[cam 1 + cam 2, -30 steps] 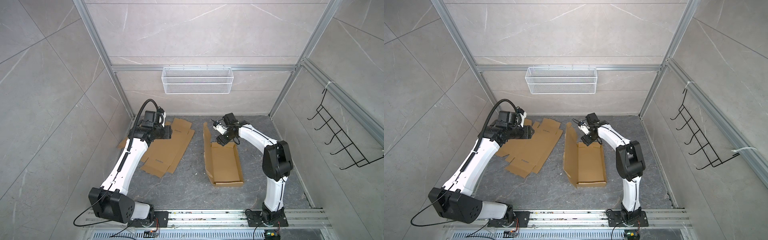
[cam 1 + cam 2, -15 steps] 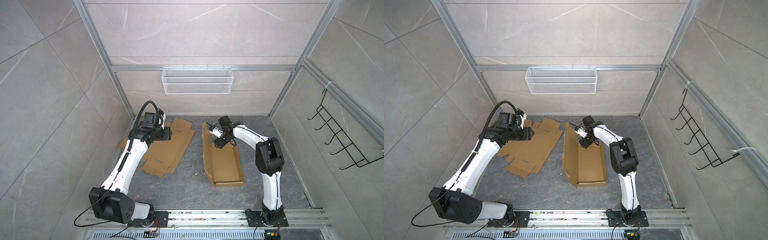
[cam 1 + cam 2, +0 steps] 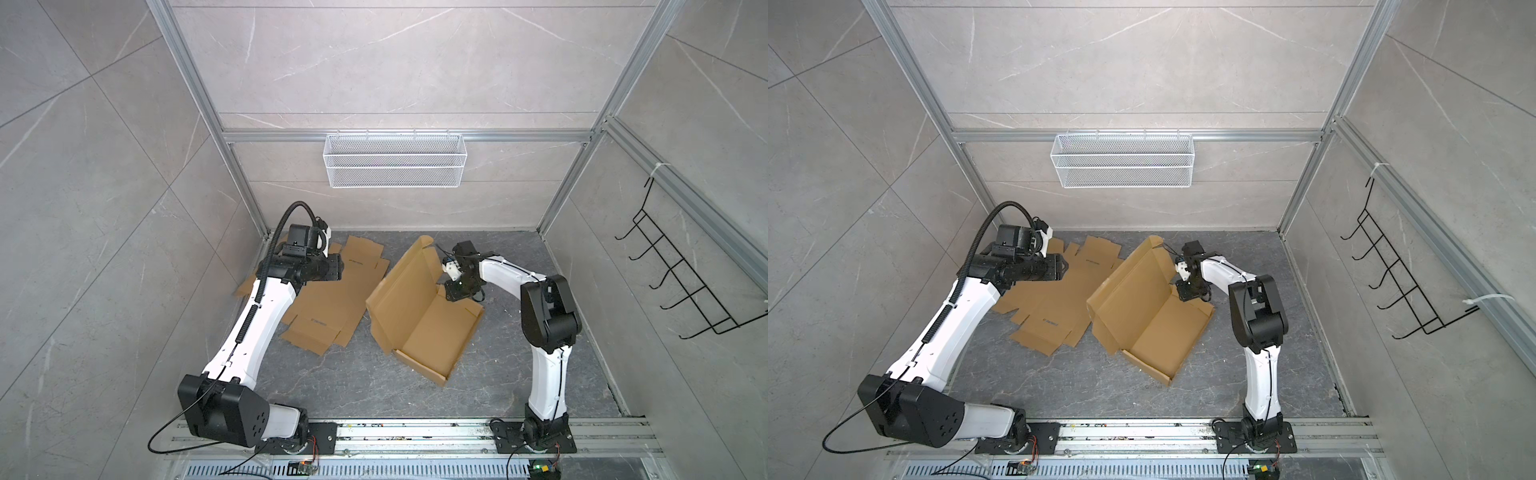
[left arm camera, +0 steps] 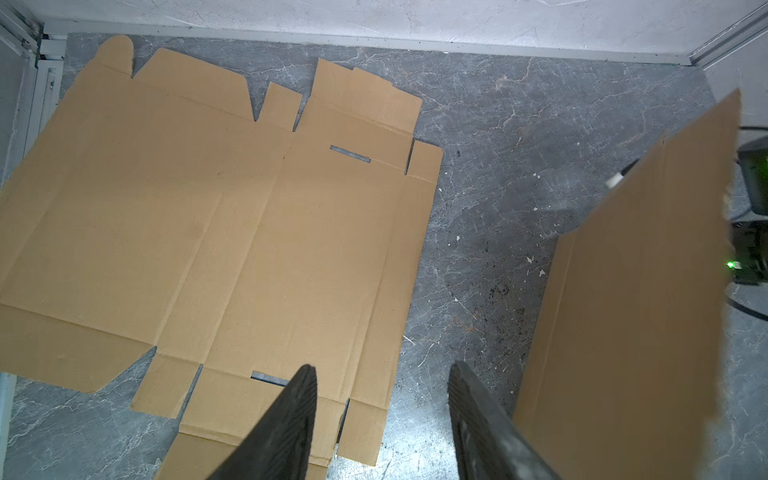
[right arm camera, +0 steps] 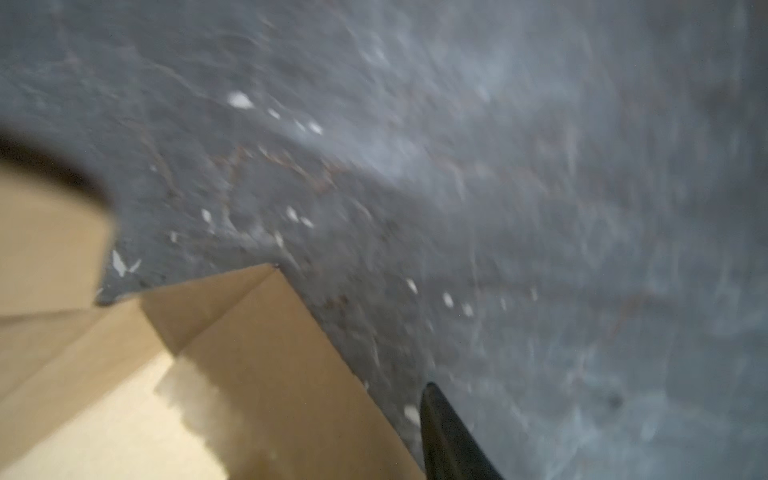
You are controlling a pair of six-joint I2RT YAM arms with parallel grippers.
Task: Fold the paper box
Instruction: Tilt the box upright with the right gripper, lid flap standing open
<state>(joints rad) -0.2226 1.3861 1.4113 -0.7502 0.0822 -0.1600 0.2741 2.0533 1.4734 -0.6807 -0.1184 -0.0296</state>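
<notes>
Cardboard, half-formed, the paper box (image 3: 432,332) lies mid-right on the worktop (image 3: 353,395), one long wall raised. At its far end sits the right claw (image 3: 449,293), likely to work the end flap; I cannot tell its grip. The left claw (image 4: 382,365) hangs spread and empty over spare blanks (image 4: 208,228), seemingly parked clear.

This is a robot test cell in a lab. A left arm (image 3: 257,324) and a right arm (image 3: 548,374), both white and black, are bolted to a metal rail (image 3: 415,432) beside a small bare circuit board (image 3: 305,454). An aluminium frame (image 3: 519,136) holds grey stone-look wall panels (image 3: 395,62) around a dark worktop (image 3: 361,386). A wire basket (image 3: 395,166) hangs on the wall beyond the left hand (image 4: 382,372) and the right hand (image 3: 449,294). A black hook rack (image 3: 685,266) hangs on the side wall out past the right hand.
</notes>
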